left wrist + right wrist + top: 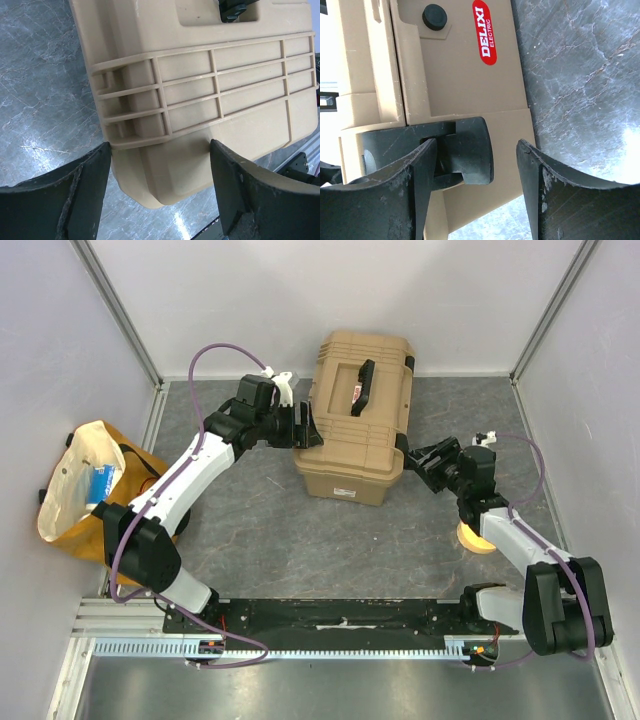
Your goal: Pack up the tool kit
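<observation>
Toolbox (350,445), long axis near-to-far, is flanked by the spread left gripper (306,430) and right gripper (412,456), likewise unclenched, straddling the latch (467,150).

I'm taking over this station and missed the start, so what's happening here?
Both arms are working on the tan toolbox in the middle of the table, and its lid looks shut. The left arm's fingers are spread open around the box's left side. The right arm's fingers are open at the black latch on the right side. A yellow bag sits off to the left.
</observation>
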`<state>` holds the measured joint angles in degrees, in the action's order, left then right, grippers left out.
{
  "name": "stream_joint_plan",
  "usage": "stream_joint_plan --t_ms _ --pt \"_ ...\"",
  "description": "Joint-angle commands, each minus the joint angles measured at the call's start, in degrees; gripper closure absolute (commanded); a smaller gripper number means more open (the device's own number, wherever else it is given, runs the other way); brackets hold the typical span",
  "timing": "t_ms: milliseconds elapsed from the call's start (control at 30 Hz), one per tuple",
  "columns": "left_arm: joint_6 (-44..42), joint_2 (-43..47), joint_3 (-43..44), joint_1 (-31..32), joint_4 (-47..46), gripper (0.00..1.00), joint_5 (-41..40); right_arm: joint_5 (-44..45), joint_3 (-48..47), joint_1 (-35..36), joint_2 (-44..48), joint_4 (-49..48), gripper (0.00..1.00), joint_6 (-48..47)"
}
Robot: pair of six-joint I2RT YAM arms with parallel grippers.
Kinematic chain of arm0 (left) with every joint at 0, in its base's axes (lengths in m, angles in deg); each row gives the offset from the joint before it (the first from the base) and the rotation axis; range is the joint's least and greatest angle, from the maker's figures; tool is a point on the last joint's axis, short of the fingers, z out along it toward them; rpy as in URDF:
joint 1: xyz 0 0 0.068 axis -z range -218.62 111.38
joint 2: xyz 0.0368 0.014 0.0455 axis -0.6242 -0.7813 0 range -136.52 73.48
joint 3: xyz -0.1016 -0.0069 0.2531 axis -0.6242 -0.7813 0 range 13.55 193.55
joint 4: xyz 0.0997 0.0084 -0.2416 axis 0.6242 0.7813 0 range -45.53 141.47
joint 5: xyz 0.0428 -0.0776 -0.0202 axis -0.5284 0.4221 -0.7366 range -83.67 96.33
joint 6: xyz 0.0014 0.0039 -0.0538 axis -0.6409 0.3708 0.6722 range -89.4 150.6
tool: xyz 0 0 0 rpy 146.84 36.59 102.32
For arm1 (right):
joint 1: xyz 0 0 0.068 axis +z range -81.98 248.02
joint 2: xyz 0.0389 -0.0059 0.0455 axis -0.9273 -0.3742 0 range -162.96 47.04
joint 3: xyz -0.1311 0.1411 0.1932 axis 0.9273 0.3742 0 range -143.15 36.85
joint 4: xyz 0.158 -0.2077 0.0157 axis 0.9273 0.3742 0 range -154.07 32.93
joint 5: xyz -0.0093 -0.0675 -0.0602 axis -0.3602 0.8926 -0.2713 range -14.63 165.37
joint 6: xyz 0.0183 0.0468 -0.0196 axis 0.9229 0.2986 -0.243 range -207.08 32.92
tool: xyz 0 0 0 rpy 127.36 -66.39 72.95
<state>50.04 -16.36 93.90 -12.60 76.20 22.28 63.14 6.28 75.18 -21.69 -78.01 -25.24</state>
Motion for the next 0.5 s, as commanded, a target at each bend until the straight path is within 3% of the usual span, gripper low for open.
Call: stream_joint_plan --t_ms 0,167,333,467 --pt "-4.3 -6.0 -4.7 2.5 7.9 0.19 -2.7 1.4 -0.7 2.2 -1.0 8.2 0.30 -5.9" --pt "-4.2 -5.7 -5.0 2.5 7.8 0.20 -2.7 4.1 -2.6 2.5 -0.9 12.3 0.33 -7.9" --pt "-4.8 -5.0 -4.6 2.5 7.8 0.20 -2.1 11.9 -11.4 2.4 1.7 23.8 0.36 -14.0" --pt "-5.2 -4.6 -4.4 2.5 7.8 0.20 -2.1 17.9 -18.6 2.4 -0.1 31.1 0.45 -18.8"
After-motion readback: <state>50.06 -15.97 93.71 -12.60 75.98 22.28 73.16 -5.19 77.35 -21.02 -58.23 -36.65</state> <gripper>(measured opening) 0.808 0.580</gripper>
